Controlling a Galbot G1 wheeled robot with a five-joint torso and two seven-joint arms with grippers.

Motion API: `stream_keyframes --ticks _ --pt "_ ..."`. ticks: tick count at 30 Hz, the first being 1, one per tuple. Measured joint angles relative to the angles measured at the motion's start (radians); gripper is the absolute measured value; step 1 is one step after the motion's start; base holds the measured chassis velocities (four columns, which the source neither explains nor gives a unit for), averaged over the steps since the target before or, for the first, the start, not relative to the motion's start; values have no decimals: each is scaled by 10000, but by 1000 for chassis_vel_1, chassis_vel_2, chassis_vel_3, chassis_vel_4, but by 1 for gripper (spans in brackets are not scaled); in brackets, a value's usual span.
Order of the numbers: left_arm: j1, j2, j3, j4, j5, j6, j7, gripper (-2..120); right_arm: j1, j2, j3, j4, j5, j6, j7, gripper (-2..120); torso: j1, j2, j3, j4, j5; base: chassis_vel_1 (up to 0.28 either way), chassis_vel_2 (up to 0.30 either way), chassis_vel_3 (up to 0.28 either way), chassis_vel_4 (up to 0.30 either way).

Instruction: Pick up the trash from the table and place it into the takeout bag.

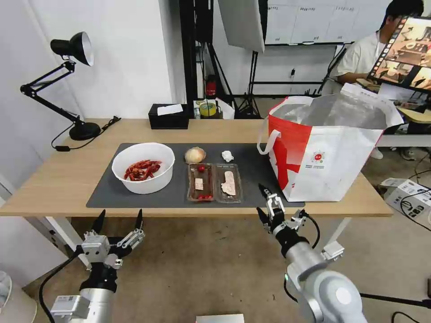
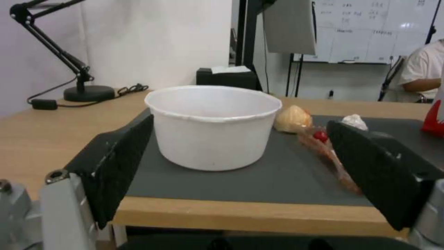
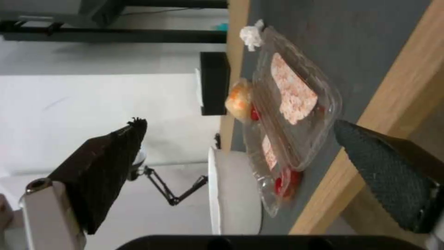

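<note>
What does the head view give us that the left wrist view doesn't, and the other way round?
Head view alone: the red scraps inside the white bowl, the whole takeout bag with its foil lining, both halves of the clear tray, and both claws, left claw and right claw, open, the left one at the table's near edge, the right one with a fingertip past it.

Left wrist view alone: the bowl's outer wall side-on, framed between the left claw's fingers.

Both: bowl, peach-coloured ball, crumpled tissue, black tissue box, desk lamp, grey mat.
</note>
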Motion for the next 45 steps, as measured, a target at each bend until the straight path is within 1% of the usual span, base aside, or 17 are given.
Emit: stream_keyframes --ticks 3,9,15,20,30,36,41,44,45 --pt "31 67 -62 5 29 21 -10 100 238 86 -232 16 9 307 585 100 0 0 0 -1 1 0 0 0 0" --pt "38 184 -123 56 32 106 -29 100 572 154 -508 -287 -39 397 778 100 0 0 0 -1 1 0 0 0 0" --pt "21 309 -226 47 -50 279 -64 100 1112 -72 -775 -814 136 91 786 100 0 0 0 -1 2 0 0 0 0" --pt "1 257 -248 117 -63 303 -79 100 1450 -287 -977 -1103 243 -47 918 100 0 0 0 -1 2 0 0 0 0" --pt "-39 173 -339 220 -44 306 -87 100 1986 -285 -1274 -1423 78 -345 1379 100 0 1 0 -1 2 0 0 0 0" --pt "-16 183 -398 368 -35 307 -89 100 2531 -334 -1408 -1727 92 -482 1379 100 1 0 0 0 2 0 0 0 0" --pt "-18 207 -447 368 -31 307 -89 100 2630 -269 -1418 -1796 266 -543 1293 100 1 0 0 -1 2 0 0 0 0" --pt "-24 178 -457 369 -17 307 -90 100 2463 -252 -1366 -1979 724 -610 645 100 0 0 0 -1 2 0 0 0 0" --pt "-24 178 -457 369 -17 307 -90 100 2463 -252 -1366 -1979 724 -610 645 100 0 0 0 -1 2 0 0 0 0"
